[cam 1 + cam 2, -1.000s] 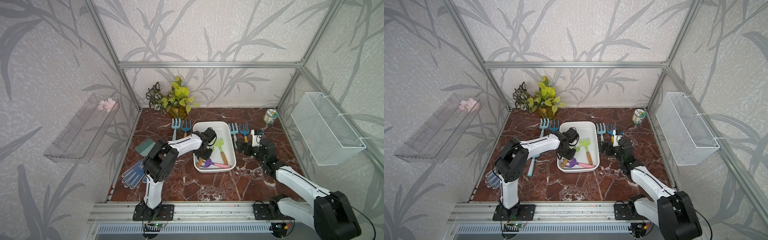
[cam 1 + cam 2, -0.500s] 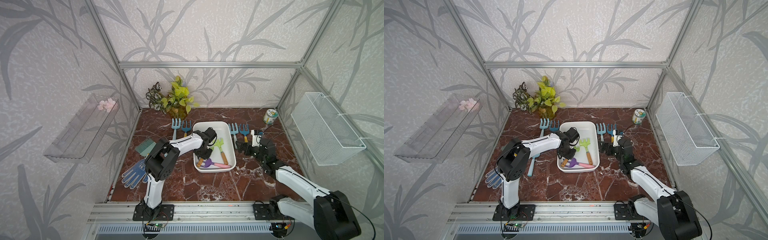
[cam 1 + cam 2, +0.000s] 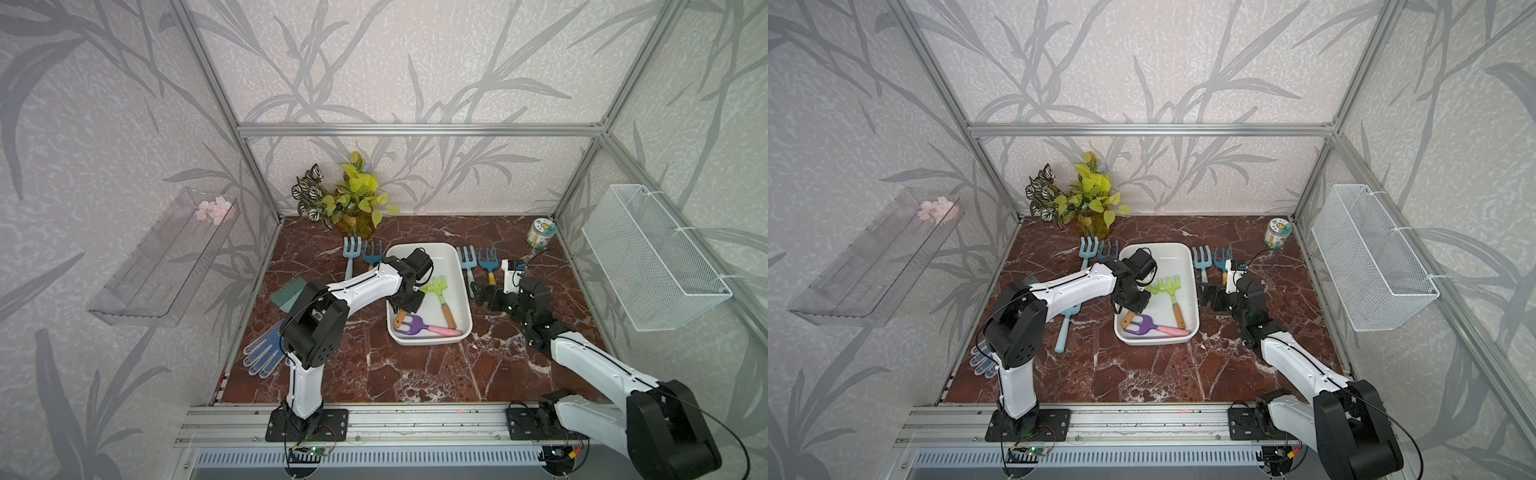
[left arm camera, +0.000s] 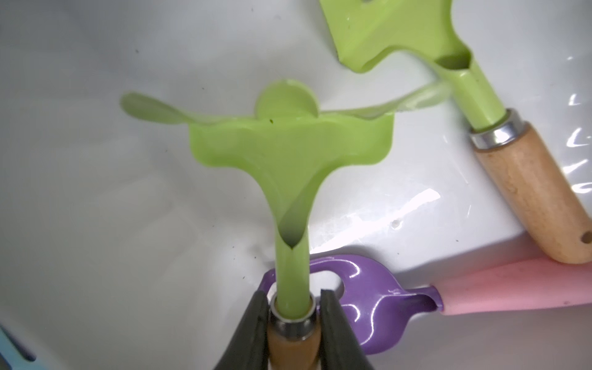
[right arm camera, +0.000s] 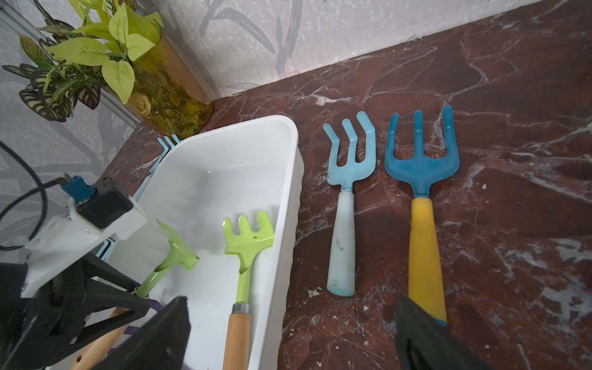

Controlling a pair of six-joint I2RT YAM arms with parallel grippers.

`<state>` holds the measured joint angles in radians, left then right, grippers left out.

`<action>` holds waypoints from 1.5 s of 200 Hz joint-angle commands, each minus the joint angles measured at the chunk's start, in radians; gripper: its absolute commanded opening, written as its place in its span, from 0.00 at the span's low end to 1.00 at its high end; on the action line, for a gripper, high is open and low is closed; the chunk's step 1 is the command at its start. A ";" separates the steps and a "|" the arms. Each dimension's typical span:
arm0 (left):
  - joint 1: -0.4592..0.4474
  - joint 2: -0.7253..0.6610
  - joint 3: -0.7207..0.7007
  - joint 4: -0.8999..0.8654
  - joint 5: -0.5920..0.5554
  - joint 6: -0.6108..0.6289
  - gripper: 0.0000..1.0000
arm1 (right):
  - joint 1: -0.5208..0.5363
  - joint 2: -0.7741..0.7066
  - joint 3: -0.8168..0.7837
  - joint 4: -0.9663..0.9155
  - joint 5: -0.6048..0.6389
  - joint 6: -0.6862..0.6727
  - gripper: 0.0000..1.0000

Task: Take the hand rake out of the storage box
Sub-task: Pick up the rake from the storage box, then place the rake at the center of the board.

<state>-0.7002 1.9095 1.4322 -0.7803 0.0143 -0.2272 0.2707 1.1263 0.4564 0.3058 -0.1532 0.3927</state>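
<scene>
storage box: white tub, sitting under the left claw and just beside the right claw; three tools lying inside
right claw: jaws standing wide, gripping nothing, hanging over the marble outside the box wall
left claw: reaching down into the box, fingers pinching narrow on the hand rake at the metal collar where the green neck is meeting the wooden handle
hand rake: green head pointing ahead of the left claw, inside the box; cannot tell if it is lifting off the floor
second green rake: lying in the box between the two claws
purple fork: pink handle, lying under the left claw's fingers
two blue forks: lying ahead of the right claw, outside the box
</scene>
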 commanded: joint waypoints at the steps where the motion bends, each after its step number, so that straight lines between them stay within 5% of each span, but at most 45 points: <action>1: 0.003 -0.085 0.016 0.006 -0.033 -0.020 0.13 | -0.005 0.007 -0.005 0.029 -0.012 0.002 0.99; 118: 0.003 -0.364 -0.072 0.035 -0.069 -0.091 0.12 | -0.005 0.032 0.010 0.027 -0.026 0.000 0.99; 204: 0.037 -0.580 -0.356 0.074 -0.226 -0.214 0.11 | -0.007 0.038 0.013 0.025 -0.033 0.000 0.99; 300: 0.103 -0.574 -0.585 0.181 -0.149 -0.268 0.11 | -0.007 0.046 0.016 0.027 -0.038 -0.002 0.99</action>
<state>-0.6163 1.3182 0.8909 -0.6617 -0.1505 -0.4713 0.2680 1.1694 0.4568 0.3099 -0.1844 0.3927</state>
